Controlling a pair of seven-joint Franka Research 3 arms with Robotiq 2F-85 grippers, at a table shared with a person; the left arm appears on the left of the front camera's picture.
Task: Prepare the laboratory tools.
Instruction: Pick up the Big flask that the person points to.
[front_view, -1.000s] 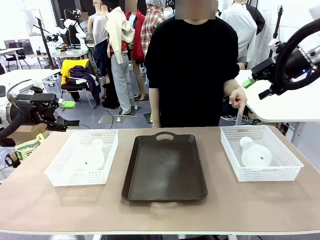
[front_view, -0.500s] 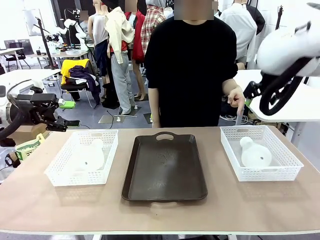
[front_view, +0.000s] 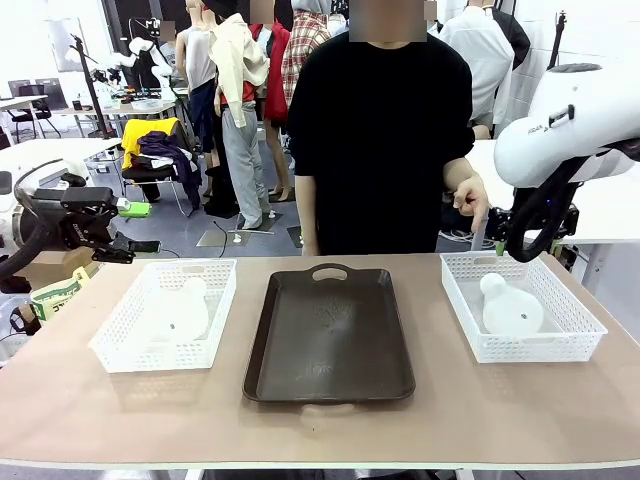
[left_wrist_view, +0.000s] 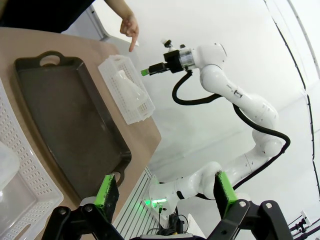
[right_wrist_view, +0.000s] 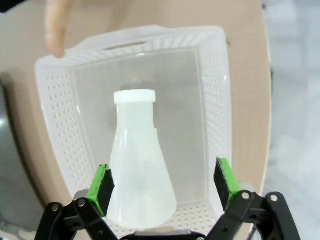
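Under the right pincer (right_wrist_view: 163, 182), straight down its line of sight: one conical flask (right_wrist_view: 137, 170), translucent white, lying on its side in the right mesh basket (right_wrist_view: 218, 90). Wide base is nearest the pads, capped neck points away from them. Pincer is spread wide, pinching nothing, hovering above the basket and not touching flask or walls. Person's hand (front_view: 472, 200) sits just past the basket's far rim, one finger pointing down at it.

Second flask (front_view: 180, 315) lies in the left basket (front_view: 150, 355), below and ahead of the left pincer (front_view: 142, 227), which is also spread, empty, and parked well off that basket's outer corner. Dark tray (front_view: 330, 340) lies on the surface (front_view: 320, 440) between the two baskets, nothing in it.

Step, my read: pre-grasp approach on the right flask; nothing lifted yet.

Next move calls for a straight descent between the basket walls. Base looks too wide for the pads, so shift forward and close on the neck or upper cone. Plastic looks slick and tapered, so slip risk. Watch the pointing finger. Tray is the likely drop target.
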